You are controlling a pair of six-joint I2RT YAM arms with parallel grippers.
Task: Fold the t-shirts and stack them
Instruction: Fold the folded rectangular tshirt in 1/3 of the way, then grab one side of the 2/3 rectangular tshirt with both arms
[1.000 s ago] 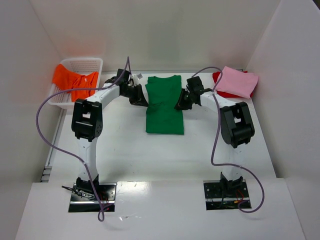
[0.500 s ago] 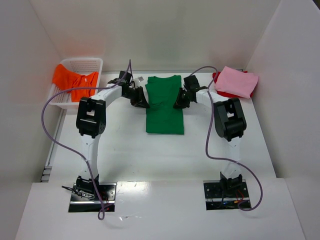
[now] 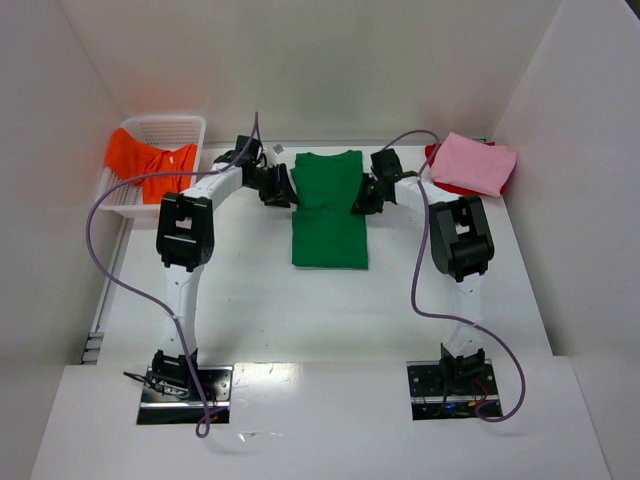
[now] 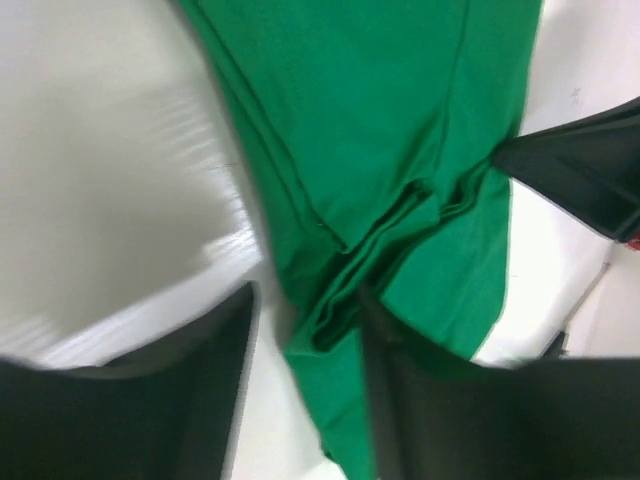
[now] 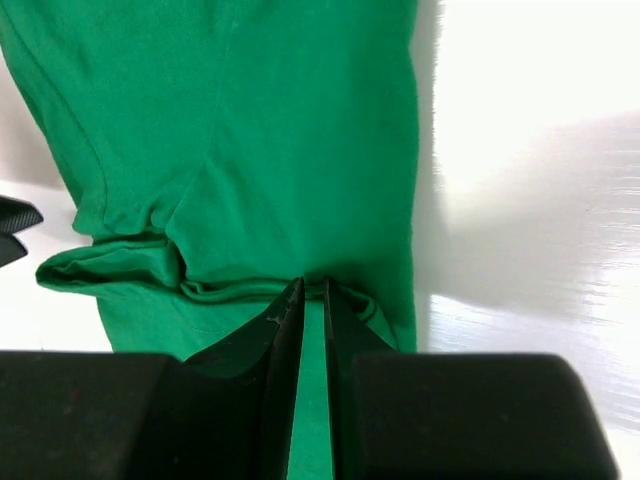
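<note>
Releasing the centre-frame green t-shirt (image 3: 330,225) by parting the left gripper (image 4: 305,320), still pinching its fold with the right gripper (image 5: 312,300), likely finishing this fold.

Flat t-shirt (image 3: 329,215) centre; basket (image 3: 165,124) far left, draped shirt (image 3: 145,160) in it; shirt pile (image 3: 478,165) far right.

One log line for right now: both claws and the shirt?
green t-shirt lying mid-workspace | left claw open astride its bunched edge | right claw shut on opposite edge

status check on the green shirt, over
Left gripper open, astride edge of green t-shirt. Right gripper shut on its opposite edge. Shirt flat mid-table, sleeves folded in. Nothing in the way.
</note>
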